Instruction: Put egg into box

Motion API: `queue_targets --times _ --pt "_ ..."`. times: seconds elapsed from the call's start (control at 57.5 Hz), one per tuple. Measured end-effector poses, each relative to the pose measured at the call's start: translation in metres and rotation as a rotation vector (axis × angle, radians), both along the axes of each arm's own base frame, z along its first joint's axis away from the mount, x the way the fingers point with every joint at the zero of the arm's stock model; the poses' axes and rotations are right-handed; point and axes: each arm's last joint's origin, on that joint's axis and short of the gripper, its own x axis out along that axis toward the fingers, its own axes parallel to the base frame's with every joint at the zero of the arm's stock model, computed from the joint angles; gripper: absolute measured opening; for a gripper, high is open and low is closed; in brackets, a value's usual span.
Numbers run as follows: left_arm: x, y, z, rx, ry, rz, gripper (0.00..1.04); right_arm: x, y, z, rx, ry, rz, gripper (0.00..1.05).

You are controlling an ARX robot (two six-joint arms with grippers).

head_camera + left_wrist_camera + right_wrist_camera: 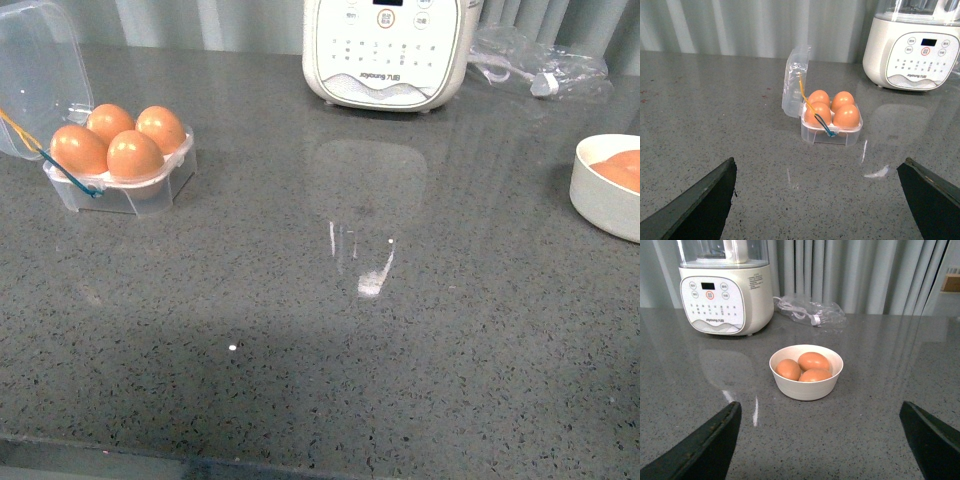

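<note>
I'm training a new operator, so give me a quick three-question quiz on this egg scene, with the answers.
1. How many eggs sit in the box?
2. True or false: the box's lid is shut.
3. Where do the spare eggs lie? A) in the white bowl B) on the bare countertop C) on top of the appliance

Key: 1. four; 2. false, it stands open; 3. A
</note>
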Motion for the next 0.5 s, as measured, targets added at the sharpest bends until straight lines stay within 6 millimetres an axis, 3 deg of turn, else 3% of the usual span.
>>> queue_targets --times 0.504 --pt "0.0 0.0 0.0 0.0 0.0 0.0 0.98 0.0 0.0 0.0 0.001 0.0 0.0 0.97"
